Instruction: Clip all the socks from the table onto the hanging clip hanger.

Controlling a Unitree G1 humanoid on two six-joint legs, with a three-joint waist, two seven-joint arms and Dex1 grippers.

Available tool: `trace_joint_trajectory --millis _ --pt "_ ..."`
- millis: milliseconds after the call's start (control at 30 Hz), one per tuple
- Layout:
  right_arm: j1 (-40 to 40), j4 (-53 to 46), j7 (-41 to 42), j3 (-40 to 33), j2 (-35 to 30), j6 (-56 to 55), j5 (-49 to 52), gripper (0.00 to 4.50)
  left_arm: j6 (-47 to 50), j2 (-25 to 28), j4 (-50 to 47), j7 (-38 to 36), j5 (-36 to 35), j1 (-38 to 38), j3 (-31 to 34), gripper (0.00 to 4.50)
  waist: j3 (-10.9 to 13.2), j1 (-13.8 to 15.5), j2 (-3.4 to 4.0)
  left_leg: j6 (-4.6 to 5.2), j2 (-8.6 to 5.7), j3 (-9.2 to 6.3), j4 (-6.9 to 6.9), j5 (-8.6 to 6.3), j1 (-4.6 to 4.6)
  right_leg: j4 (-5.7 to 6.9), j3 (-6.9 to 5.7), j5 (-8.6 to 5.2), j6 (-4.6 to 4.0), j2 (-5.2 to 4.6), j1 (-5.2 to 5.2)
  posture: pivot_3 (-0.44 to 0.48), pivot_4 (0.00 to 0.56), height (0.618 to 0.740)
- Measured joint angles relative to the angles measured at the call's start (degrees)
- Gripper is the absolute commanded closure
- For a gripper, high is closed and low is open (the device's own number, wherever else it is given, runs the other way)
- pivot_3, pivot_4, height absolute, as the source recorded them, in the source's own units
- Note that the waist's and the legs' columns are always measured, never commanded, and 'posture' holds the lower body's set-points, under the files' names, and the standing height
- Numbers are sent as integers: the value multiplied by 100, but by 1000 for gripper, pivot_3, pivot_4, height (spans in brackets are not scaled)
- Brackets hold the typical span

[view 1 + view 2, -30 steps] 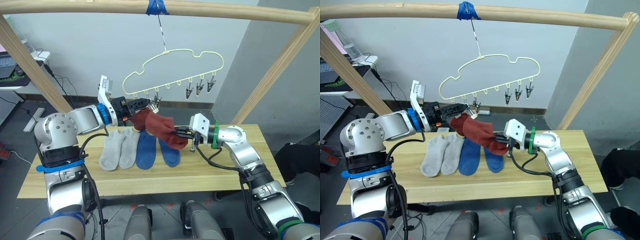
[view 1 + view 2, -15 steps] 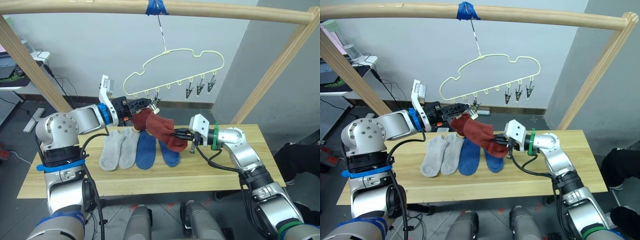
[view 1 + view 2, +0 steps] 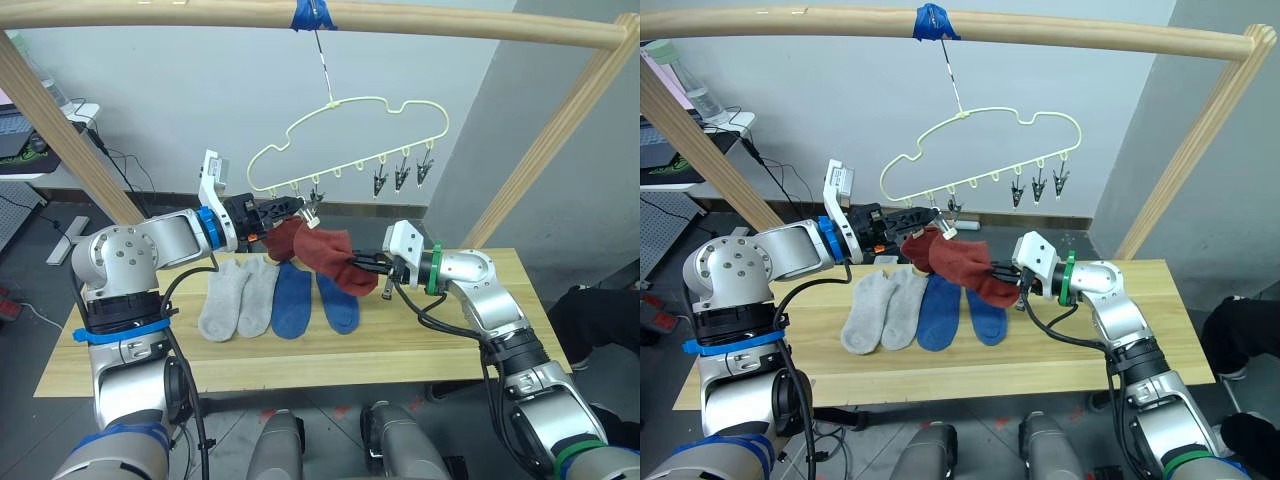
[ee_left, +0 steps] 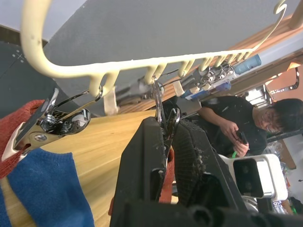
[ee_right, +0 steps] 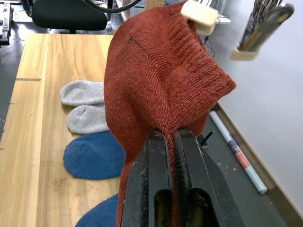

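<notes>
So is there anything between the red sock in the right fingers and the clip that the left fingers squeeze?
Nothing visible blocks it. The red sock, pinched by the right gripper, hangs just below the clip that the left gripper squeezes. Another red sock already hangs beside it.

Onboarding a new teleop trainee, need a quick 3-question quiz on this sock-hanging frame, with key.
1. What does the right gripper hold? A) grey sock B) rust red sock C) blue sock
2. True or false: two grey socks and two blue socks lie on the table.
3. Fill in: the left gripper is shut on a ___ of the clip hanger.

Key: 1 B; 2 true; 3 clip.
</notes>
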Motion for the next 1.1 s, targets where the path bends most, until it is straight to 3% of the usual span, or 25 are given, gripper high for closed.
trace_joint_trajectory --millis 533,1000,1100 --pt "-56 41 -34 -17 29 112 116 4431 -70 57 -33 -77 1 51 -37 4283 0 0 0 0 0 0 0 0 0 0 0 0 0 0 0 54 137 740" --pt "-85 43 -32 -16 39 84 118 4500 -122 85 -67 -236 -34 90 -64 36 -2 1 0 0 0 0 2 0 1 4 0 0 -1 0 0 56 133 740" --pt "-89 53 -36 -16 46 74 118 4500 -122 85 -71 -236 -34 91 -64 36 -2 1 0 0 0 0 2 0 1 4 0 0 -1 0 0 55 134 740"
